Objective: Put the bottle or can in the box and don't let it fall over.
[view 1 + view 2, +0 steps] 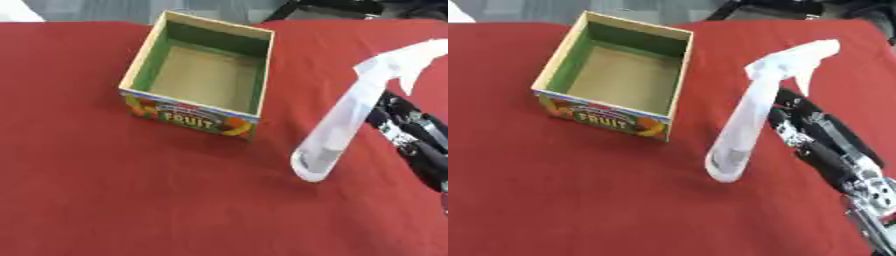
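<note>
The robot's right hand (802, 127), fingers open beside a clear spray bottle (750, 117) standing upright on the red surface (579, 200), should grasp it before lifting toward the open fruit box (614, 75).

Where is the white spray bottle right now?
The spray bottle stands on the red tablecloth on the robot's right, just right of the empty fruit box, not inside it. The right hand is right beside it.
</note>
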`<state>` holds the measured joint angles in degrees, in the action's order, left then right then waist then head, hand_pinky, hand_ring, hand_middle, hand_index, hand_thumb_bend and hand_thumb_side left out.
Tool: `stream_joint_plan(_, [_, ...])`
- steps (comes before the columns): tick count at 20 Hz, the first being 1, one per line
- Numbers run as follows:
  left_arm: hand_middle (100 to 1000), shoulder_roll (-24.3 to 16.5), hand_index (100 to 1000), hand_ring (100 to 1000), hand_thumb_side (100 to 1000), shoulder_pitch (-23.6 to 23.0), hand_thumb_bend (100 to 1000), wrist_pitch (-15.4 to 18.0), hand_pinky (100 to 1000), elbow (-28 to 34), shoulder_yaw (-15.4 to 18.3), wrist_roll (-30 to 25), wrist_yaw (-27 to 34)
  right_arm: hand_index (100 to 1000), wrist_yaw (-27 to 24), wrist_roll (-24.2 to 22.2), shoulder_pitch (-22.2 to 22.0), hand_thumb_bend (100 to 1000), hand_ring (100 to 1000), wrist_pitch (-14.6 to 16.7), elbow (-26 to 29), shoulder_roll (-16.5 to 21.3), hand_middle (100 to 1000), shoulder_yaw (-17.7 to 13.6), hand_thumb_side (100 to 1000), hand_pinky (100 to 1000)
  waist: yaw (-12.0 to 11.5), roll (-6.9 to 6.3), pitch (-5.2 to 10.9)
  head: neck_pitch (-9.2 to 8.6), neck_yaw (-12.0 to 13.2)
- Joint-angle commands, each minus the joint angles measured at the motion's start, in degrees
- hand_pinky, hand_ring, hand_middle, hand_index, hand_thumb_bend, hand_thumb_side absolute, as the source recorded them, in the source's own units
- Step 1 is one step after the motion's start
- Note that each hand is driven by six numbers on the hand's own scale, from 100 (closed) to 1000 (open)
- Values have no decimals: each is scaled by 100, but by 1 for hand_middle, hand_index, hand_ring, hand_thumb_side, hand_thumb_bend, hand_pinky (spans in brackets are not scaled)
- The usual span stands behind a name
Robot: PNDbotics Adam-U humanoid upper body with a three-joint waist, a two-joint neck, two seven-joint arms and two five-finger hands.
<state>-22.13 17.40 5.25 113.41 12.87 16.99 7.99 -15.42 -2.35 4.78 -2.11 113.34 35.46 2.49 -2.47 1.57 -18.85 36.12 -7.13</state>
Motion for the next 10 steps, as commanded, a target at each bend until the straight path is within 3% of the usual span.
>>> stream_joint_plan(1, [1000, -116, 643, 1000, 742, 19, 205, -7, 527, 118, -2, -1, -7, 991, -35, 15, 58, 100, 923, 12, 126, 84, 912, -86, 612, 1000, 11, -1, 143, -60, 5])
stream_joint_plan(7, [1000, -124, 642, 1000, 742, 9, 205, -9, 527, 118, 2, 0, -12, 991, -87, 45, 75, 100, 923, -2, 126, 80, 912, -89, 611, 1000, 29, -1, 152, -39, 4])
stream_joint_plan(10, [1000, -128, 639, 1000, 741, 7, 204, -16, 527, 118, -3, -10, -12, 988, -36, -10, 108, 100, 922, 82, 126, 78, 908, -88, 561, 999, 46, -4, 161, -43, 0])
